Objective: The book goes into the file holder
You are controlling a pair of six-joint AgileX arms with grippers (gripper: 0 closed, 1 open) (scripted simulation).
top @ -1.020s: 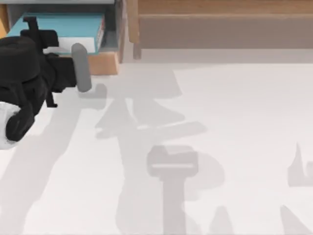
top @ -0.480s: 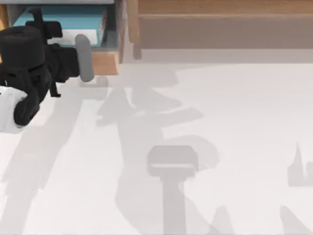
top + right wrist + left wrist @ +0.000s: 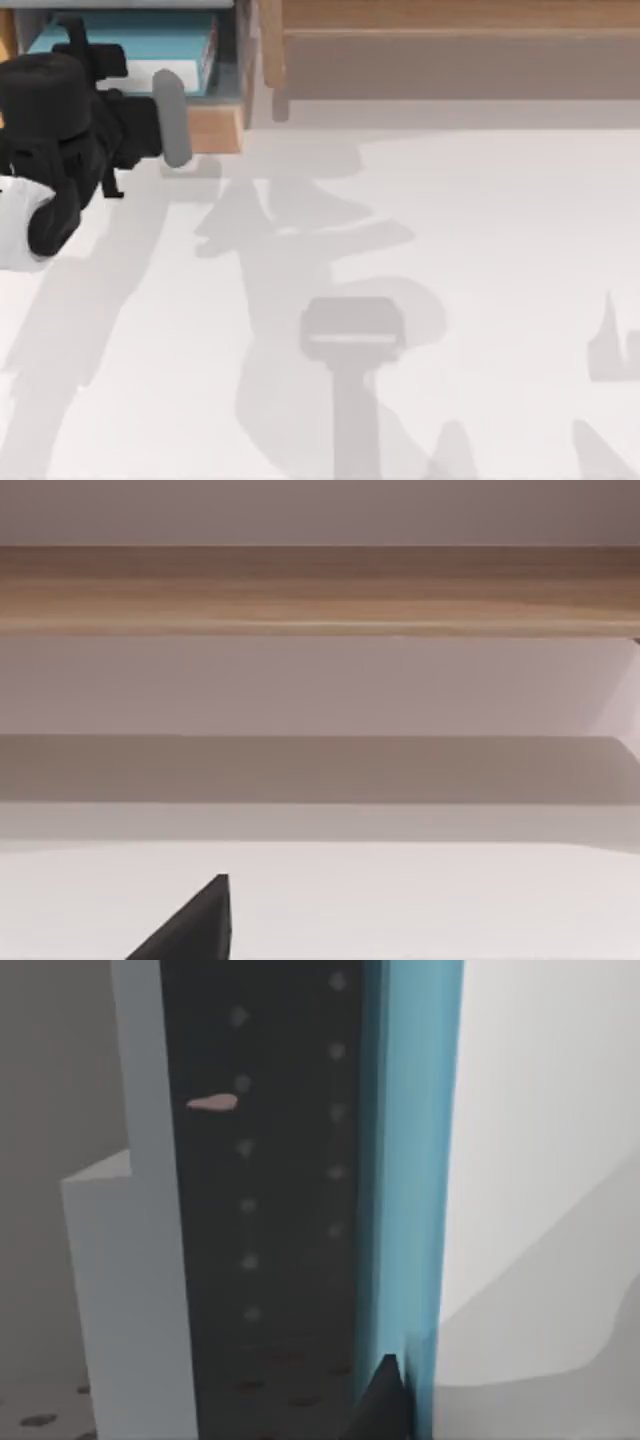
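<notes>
Reaching into the upper left of the top view, the left hand (image 3: 95, 75) sits right at the mouth of the file holder (image 3: 215, 125), its dark body lying over the near end of the book (image 3: 150, 45). Whether the fingers are clenched on the cover or have let go, I cannot tell; the wrist bulk hides them from above. In the left wrist view the book (image 3: 410, 1160) runs as a bright teal strip hard beside a dark finger pad (image 3: 385, 1400), so contact or near contact looks likely.

And the book itself lies inside the grey compartment, teal cover up, white page edges facing the opening, framed by the light-brown panels. To the right along the top of the frame runs the long wooden shelf (image 3: 450, 20), apart from the action.

Handling-wise, I judge this one light and fairly stiff: a thin board-like slab that will not sag much. The plain cover looks smooth, so it may slip under a weak pinch. Best hold is across the thin edge near the spine end, pads flat on both covers.

The right hand (image 3: 190, 925) idles over the bare table (image 3: 420, 300).
</notes>
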